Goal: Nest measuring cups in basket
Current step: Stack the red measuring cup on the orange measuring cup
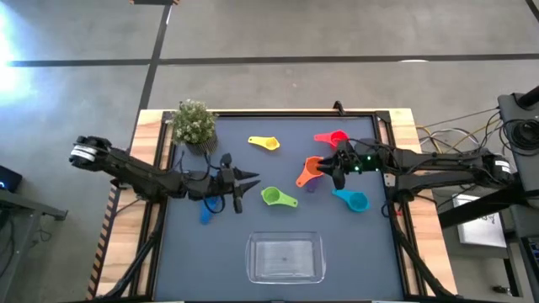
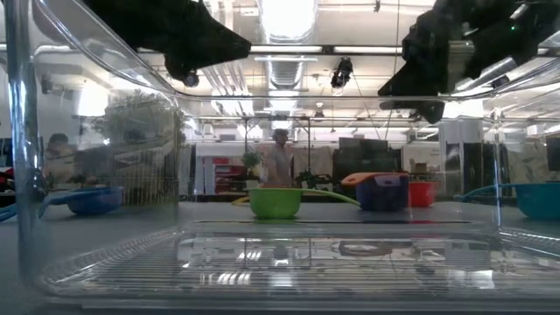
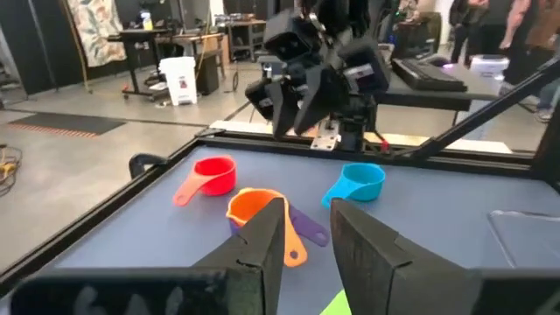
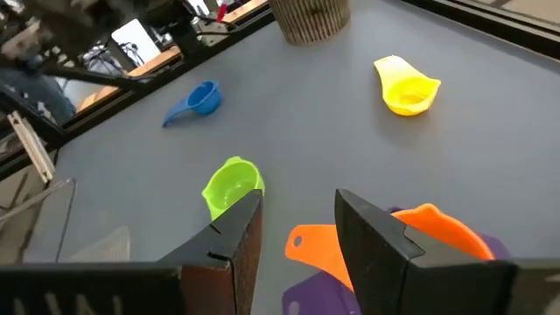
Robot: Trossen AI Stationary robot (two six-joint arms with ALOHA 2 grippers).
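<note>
the clear basket (image 1: 285, 257) sits empty at the near edge of the table (image 1: 253, 227), and everything else lies beyond it. just past the basket's far rim is the green cup (image 1: 271, 197), handle pointing toward the right arm's side. to the left of the basket and farther back, the blue cup (image 1: 205, 215) lies close under the left arm, whose left gripper (image 1: 251, 183) hangs above the mat near the green cup with its two fingers apart and nothing between them. to the right of the basket, the teal cup (image 1: 356, 201) rests alone. farther from the basket, the orange cup (image 1: 310, 172) sits on top of the purple cup (image 4: 319, 293), the purple handle sticking out from underneath. the right gripper (image 1: 330, 168) hovers right at this pair, fingers partly open and empty, partly hiding them from above. beyond that, the red-pink cup (image 1: 333, 138) lies near the far rail, and the yellow cup (image 1: 267, 143) lies well back from the basket's far rim. the potted plant (image 1: 194, 123) stands at the far left corner, apart from the cups.
</note>
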